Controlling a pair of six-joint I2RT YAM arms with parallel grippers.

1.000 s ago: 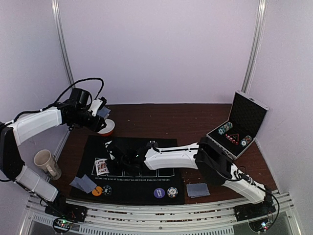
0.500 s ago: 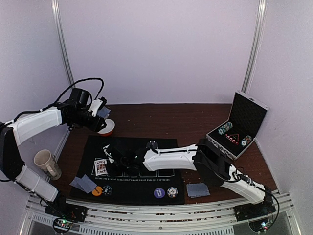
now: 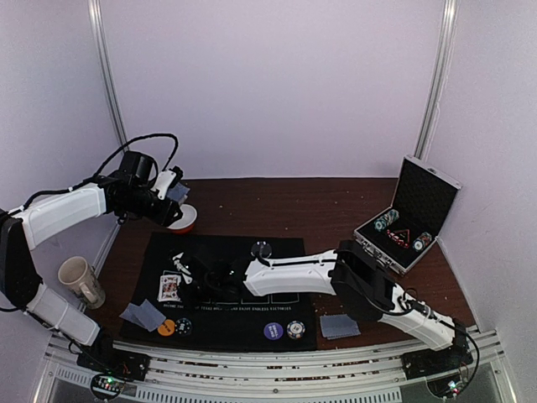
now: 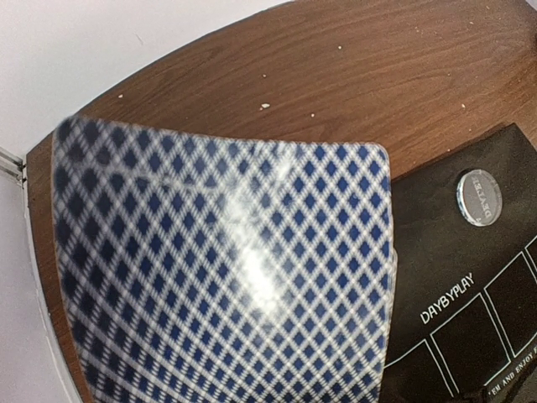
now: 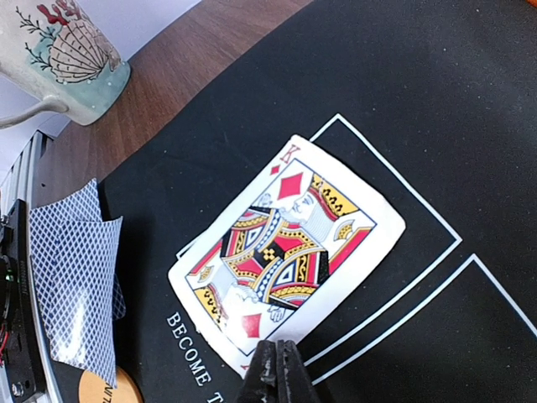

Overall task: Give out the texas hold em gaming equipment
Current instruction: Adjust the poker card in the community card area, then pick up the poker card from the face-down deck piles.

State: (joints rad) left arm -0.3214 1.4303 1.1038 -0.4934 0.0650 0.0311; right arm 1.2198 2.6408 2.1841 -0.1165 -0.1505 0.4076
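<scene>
A mat is lying on the bench, a face-up card resting on its left part. Chips are sitting along its near edge. A mug is standing to its left, a case to its right.

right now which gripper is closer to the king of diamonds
Right. The right gripper, shut, sits at the edge of the king of diamonds; the left gripper holds blue-backed cards far off by the bowl.
</scene>
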